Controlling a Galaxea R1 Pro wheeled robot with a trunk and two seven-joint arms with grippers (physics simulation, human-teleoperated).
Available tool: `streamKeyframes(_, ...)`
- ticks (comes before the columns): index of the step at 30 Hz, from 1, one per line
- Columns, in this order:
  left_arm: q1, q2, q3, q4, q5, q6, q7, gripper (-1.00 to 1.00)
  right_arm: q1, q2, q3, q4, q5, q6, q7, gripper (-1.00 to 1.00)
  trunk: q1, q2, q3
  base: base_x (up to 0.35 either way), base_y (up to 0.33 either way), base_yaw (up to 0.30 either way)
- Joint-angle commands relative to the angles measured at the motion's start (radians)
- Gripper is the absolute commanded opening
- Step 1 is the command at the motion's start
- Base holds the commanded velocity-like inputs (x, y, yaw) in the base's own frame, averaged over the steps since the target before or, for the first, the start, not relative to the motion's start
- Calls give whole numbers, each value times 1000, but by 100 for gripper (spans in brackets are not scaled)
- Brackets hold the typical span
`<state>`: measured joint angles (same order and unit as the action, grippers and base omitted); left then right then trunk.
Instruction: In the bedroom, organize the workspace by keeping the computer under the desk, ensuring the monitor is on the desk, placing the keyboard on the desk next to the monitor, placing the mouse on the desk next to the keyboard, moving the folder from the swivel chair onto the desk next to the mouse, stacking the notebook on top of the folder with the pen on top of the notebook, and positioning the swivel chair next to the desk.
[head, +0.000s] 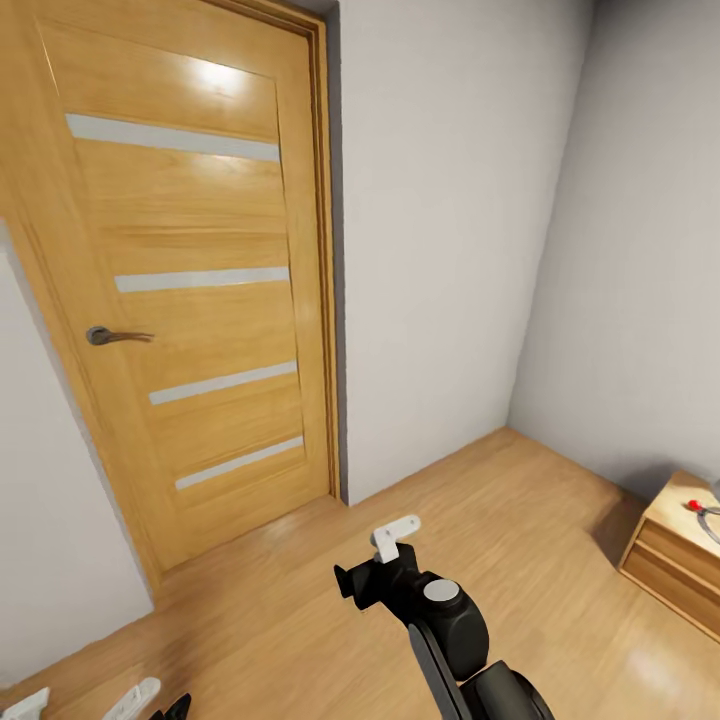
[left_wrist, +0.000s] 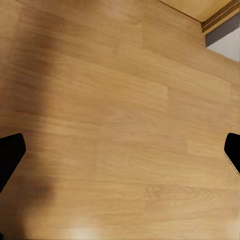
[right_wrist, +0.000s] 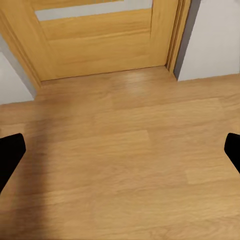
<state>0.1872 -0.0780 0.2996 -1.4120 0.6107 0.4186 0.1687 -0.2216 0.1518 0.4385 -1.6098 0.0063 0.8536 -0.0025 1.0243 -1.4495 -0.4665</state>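
The desk, computer, monitor, keyboard, mouse, folder, notebook, pen and swivel chair are all out of view. My right gripper hangs low over the wooden floor, in front of a closed door. In the right wrist view its black fingertips stand far apart with nothing between them, so the right gripper is open. My left gripper shows at the head view's lower left edge. In the left wrist view the left gripper is open over bare floor, its fingertips wide apart.
A closed wooden door with a dark lever handle stands ahead at the left. Grey walls meet in a corner ahead. A light wooden nightstand with a small red item sits at the right edge.
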Motion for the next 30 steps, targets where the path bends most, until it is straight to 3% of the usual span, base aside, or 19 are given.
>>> streamKeyframes(1, 0, -1, 1, -2, 11, 5, 7, 100, -1, 0, 0, -1, 1, 5, 0, 100, 1, -1, -1, 341, -102, 276)
streamKeyframes(10, 0, -1, 1, -2, 9, 5, 6, 100, 0, 0, 7, -1, 0, 6, 0, 100, 1, -1, -1, 341, -132, 277)
streamKeyframes(12, 0, -1, 1, -2, 10, 5, 5, 100, 1, -1, 46, -1, 1, 6, 0, 100, 1, -1, -1, 333, -150, 277)
streamKeyframes(14, 0, -1, 1, -2, 11, 5, 4, 100, 1, -1, 60, 0, 1, 5, 0, 100, 1, -1, -1, 226, -87, 277)
streamKeyframes(30, 0, 2, 0, -1, 16, 7, 3, 100, 7, -4, 124, 4, 0, 4, -1, 100, 1, -1, -3, 24, -9, 272)
